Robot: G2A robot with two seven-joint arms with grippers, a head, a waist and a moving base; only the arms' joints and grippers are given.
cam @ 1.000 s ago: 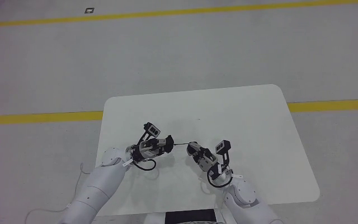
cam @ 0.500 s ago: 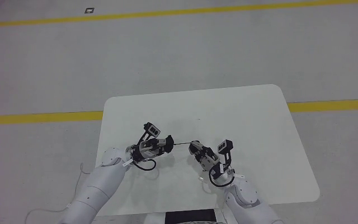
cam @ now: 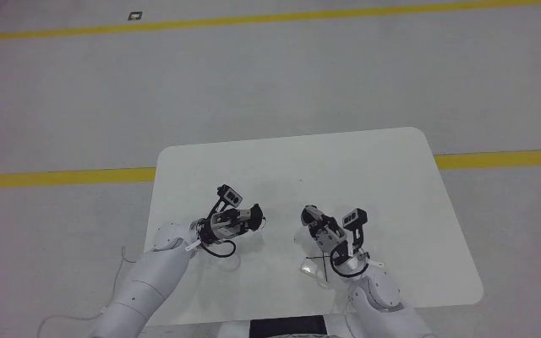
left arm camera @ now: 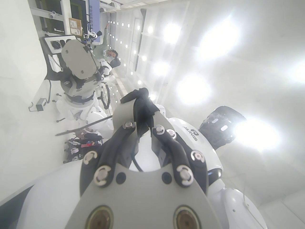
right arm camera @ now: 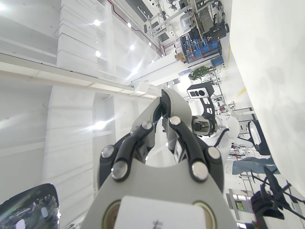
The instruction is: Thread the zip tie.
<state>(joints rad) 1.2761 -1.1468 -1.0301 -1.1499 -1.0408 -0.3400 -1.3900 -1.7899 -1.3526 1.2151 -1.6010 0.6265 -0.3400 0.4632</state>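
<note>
Top view | left gripper (cam: 256, 216): jaws clamped on tie (left arm camera: 83, 127), left of counter (cam: 380, 169) centre | right gripper (cam: 308, 214): jaws together, over counter centre

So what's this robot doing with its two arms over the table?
This robot is trying to thread a zip tie above a white table. The left gripper has its fingers shut on the dark zip tie, whose thin strap sticks out. The right gripper, fingers shut with nothing visible between them, hangs apart from the left one. No closed loop is visible, so the threading looks undone.
</note>
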